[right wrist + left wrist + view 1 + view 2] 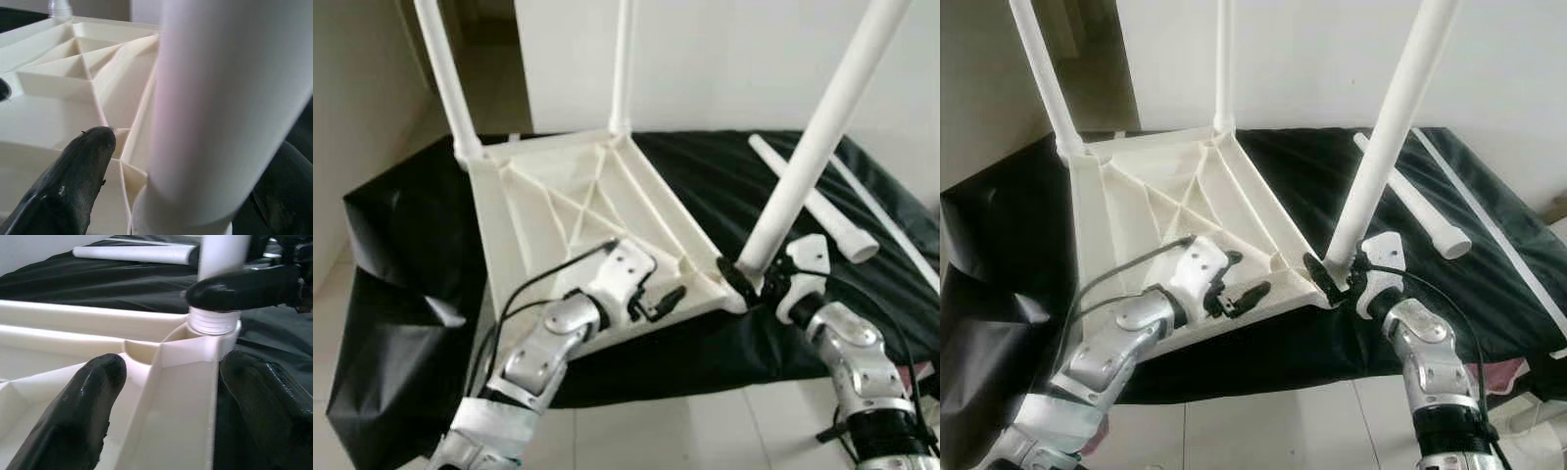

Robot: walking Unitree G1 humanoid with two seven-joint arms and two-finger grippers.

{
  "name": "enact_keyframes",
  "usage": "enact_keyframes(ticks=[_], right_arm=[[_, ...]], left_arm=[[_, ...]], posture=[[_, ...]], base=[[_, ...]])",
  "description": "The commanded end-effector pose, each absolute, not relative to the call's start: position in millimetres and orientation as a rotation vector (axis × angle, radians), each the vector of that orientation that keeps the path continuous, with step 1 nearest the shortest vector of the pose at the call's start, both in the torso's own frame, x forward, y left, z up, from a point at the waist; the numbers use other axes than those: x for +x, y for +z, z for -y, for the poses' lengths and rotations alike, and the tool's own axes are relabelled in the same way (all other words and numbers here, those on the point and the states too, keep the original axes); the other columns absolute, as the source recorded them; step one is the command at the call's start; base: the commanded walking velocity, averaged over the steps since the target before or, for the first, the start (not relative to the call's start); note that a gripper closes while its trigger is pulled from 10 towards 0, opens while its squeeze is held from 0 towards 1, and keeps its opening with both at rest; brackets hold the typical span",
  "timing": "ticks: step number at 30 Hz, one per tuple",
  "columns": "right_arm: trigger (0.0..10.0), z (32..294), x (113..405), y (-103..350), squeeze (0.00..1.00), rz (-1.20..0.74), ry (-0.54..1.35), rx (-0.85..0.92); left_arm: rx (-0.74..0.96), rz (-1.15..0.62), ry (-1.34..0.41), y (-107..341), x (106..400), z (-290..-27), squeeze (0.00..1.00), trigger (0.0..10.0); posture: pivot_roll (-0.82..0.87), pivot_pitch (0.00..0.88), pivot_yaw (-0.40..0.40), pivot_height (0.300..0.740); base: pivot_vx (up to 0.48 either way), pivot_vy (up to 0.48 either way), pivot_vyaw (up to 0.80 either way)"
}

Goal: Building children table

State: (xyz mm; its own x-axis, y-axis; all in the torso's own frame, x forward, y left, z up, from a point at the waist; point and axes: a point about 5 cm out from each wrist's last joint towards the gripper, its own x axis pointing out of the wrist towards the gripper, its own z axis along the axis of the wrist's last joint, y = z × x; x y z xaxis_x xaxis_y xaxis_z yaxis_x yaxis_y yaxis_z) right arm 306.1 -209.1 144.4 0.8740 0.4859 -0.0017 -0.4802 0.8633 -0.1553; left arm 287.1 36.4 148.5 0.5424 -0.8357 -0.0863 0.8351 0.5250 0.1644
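White walls and pale floor tiles surround a work surface draped in crumpled black plastic sheeting [401, 255]. On the sheeting lies the cream moulded plastic table panel [578, 206], underside up, its ribbed bracing exposed. Two white tubular plastic legs stand upright in its far corners: one at 10 o'clock [445, 78], one at 12 o'clock [623, 64].

A third white tubular leg [813, 147] slants from the panel's near corner socket toward 1 o'clock. The right gripper [744, 276] is open around its base, black fingers [73, 171] spread wide on either side of the tube just above the socket. Exposed thread rings [212, 323] between tube and socket suggest the leg is not fully screwed home; the gripper's position low on the tube appears chosen to turn and seat it.

The left gripper [658, 304] is at the panel's near edge, toward 6 o'clock. Its fingers [73, 421] straddle the edge wall beside the same socket, moderately spread, one inside the rim and one outside. Whether they press the wall cannot be told. The placement looks intended to brace the panel against twisting.

A fourth white tubular leg [813, 201] lies loose on the sheeting at 2 o'clock, well apart from the panel, awaiting fitting. Judged progress: two legs in, third underway.
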Motion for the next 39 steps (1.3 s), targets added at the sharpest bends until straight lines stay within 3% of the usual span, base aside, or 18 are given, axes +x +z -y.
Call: enact_keyframes(ticks=[1, 2, 3, 4, 7, 8, 9, 19, 21, 25, 29, 39], right_arm=[[9.0, 212, 308, 145, 0.00, 0.035, 0.530, -0.163], [6.2, 213, 309, 144, 0.00, 0.030, 0.533, -0.168], [6.2, 213, 309, 144, 0.00, 0.030, 0.533, -0.168], [3.7, 214, 309, 142, 0.00, 0.022, 0.542, -0.167], [3.7, 214, 310, 142, 0.00, 0.019, 0.544, -0.167], [2.3, 214, 310, 140, 0.00, 0.016, 0.547, -0.176], [0.0, 213, 311, 138, 0.00, 0.010, 0.540, -0.179], [0.0, 214, 306, 132, 0.00, 0.013, 0.544, -0.147], [10.0, 214, 303, 128, 0.00, 0.006, 0.509, -0.120], [10.0, 214, 300, 125, 0.00, 0.003, 0.470, -0.104], [10.0, 199, 301, 120, 0.00, -0.006, 0.198, -0.025], [10.0, 181, 291, 107, 0.00, -0.050, -0.118, 0.086]], left_arm=[[0.223, -0.017, -1.165, 144, 279, -30, 0.00, 10.0], [0.222, -0.016, -1.171, 144, 278, -29, 0.00, 10.0], [0.222, -0.016, -1.171, 144, 278, -29, 0.00, 10.0], [0.222, -0.013, -1.178, 144, 277, -27, 0.00, 10.0], [0.222, -0.012, -1.179, 144, 276, -26, 0.00, 10.0], [0.217, -0.013, -1.182, 144, 276, -25, 0.00, 10.0], [0.215, -0.013, -1.185, 145, 276, -24, 0.00, 10.0], [0.214, 0.002, -1.168, 145, 278, -22, 0.00, 10.0], [0.213, 0.001, -1.160, 145, 278, -22, 0.00, 10.0], [0.209, 0.000, -1.151, 145, 279, -23, 0.00, 10.0], [0.219, 0.000, -1.140, 144, 282, -25, 0.00, 10.0], [0.197, -0.003, -1.090, 144, 285, -30, 0.00, 10.0]], posture=[[0.01, 0.000, -0.006, 0.740], [0.01, 0.000, -0.006, 0.740], [0.01, 0.000, -0.006, 0.740], [0.01, 0.000, -0.005, 0.740], [0.01, 0.000, -0.005, 0.740], [0.01, 0.000, -0.008, 0.740], [0.01, 0.000, -0.008, 0.740], [0.03, 0.000, -0.031, 0.740], [0.03, 0.000, -0.035, 0.740], [0.03, 0.000, -0.036, 0.740], [0.03, 0.000, -0.049, 0.740], [0.04, 0.000, -0.065, 0.740]], base=[[0.000, 0.000, 0.00], [0.000, 0.000, 0.00], [0.000, 0.000, 0.00], [0.000, 0.000, 0.00], [0.000, 0.000, 0.00], [0.000, 0.000, 0.00], [0.000, 0.000, 0.00], [0.000, 0.000, 0.00], [0.000, 0.000, 0.00], [0.000, 0.000, 0.00], [0.000, 0.000, 0.00], [0.000, 0.000, 0.00]])
